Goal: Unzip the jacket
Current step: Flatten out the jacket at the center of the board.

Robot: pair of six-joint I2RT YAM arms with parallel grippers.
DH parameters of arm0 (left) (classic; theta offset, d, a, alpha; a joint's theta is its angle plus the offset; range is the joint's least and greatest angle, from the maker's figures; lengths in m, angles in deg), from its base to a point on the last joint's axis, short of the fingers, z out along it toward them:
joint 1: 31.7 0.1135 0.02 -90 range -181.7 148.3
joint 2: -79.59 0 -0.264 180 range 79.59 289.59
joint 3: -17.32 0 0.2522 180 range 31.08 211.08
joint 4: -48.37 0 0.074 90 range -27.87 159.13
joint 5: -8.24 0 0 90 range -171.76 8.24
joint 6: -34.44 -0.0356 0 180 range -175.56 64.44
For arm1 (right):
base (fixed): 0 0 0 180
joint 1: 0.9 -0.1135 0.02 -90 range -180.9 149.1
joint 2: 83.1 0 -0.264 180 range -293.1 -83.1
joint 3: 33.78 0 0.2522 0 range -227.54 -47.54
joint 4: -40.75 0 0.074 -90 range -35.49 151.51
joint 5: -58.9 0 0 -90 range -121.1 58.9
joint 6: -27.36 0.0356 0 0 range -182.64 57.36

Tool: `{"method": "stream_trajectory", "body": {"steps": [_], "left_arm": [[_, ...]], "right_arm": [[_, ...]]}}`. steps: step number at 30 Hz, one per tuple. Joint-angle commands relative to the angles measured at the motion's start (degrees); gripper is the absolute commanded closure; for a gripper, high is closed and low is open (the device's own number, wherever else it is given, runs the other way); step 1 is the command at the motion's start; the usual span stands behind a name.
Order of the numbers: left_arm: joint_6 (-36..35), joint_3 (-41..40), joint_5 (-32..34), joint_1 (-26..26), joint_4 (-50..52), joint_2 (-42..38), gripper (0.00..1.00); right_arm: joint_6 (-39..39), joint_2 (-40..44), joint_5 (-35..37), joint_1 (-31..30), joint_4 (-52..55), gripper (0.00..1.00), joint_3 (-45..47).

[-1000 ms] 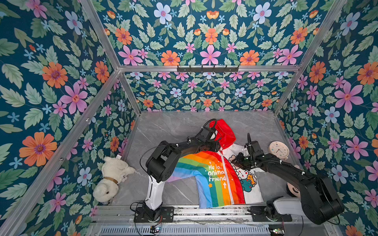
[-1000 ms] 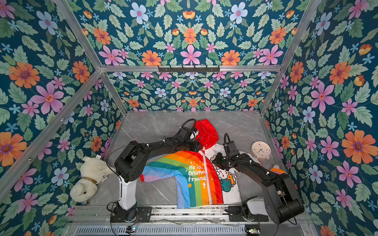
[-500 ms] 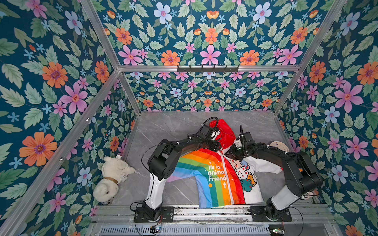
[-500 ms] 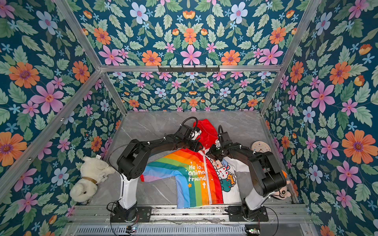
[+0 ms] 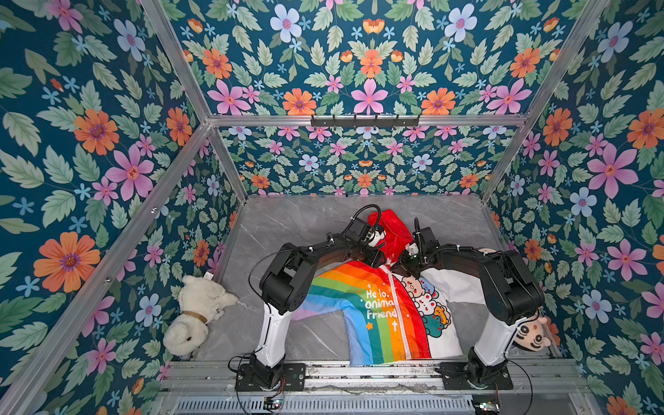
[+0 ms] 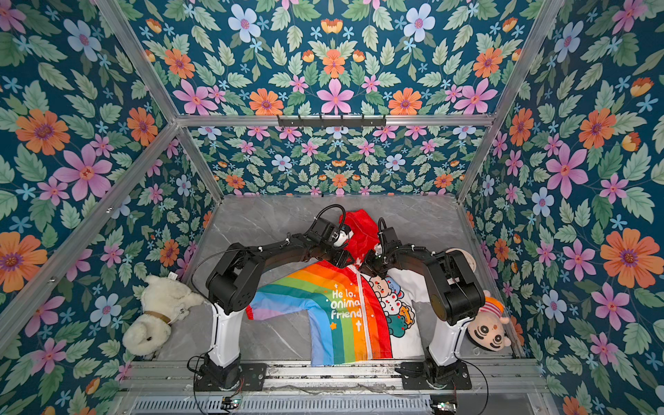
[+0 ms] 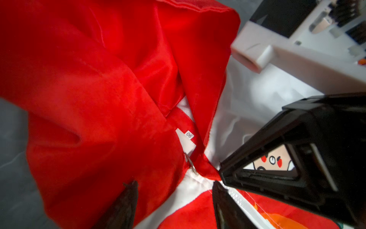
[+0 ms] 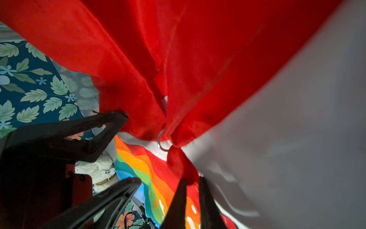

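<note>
Red-hooded jacket [image 5: 359,287] collar lies nipped between right pincer [image 8: 192,179] tips.

Dark teal wallpaper [image 5: 107,107] with pink, orange and blue flowers covers every wall. Silver frame bars [image 5: 467,120] edge the panels. At twelve o'clock a black hook rail [image 5: 364,121] hangs above the grey marbled worktop [image 5: 298,222].

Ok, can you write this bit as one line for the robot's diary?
jacket: zipped | left claw: open, at collar | right claw: pinching collar
</note>
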Motion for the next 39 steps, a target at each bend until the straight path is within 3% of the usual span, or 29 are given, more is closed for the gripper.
{"method": "stream_trajectory", "body": {"steps": [1, 12, 17, 21, 29, 39], "left_arm": [[-2.5, -0.2, -0.9, 0.1, 0.3, 0.6, 0.38], [-3.6, -0.7, -3.8, 0.1, 0.3, 3.0, 0.41], [-3.7, -0.6, -4.5, 0.1, 0.6, 3.8, 0.48], [-3.6, -1.2, -4.6, 0.1, 0.4, 3.5, 0.59], [-3.5, -3.5, -4.8, 0.9, -0.5, 1.1, 0.57], [-1.4, -4.1, -9.4, 1.3, -2.8, 1.4, 0.54]], "right_arm": [[1.5, -0.5, 0.0, 0.2, 0.5, 0.86, 0.1], [2.3, -3.8, -0.6, 0.6, -0.2, 0.87, -0.1], [2.2, -4.0, -0.2, 0.6, 0.1, 0.87, -0.1], [1.6, -3.8, 0.9, 0.6, 1.3, 0.87, -0.2], [0.9, -1.0, 7.1, 0.9, 5.5, 0.87, 1.0], [-0.4, -1.9, 4.9, 0.9, 5.0, 0.87, 0.6]]}}
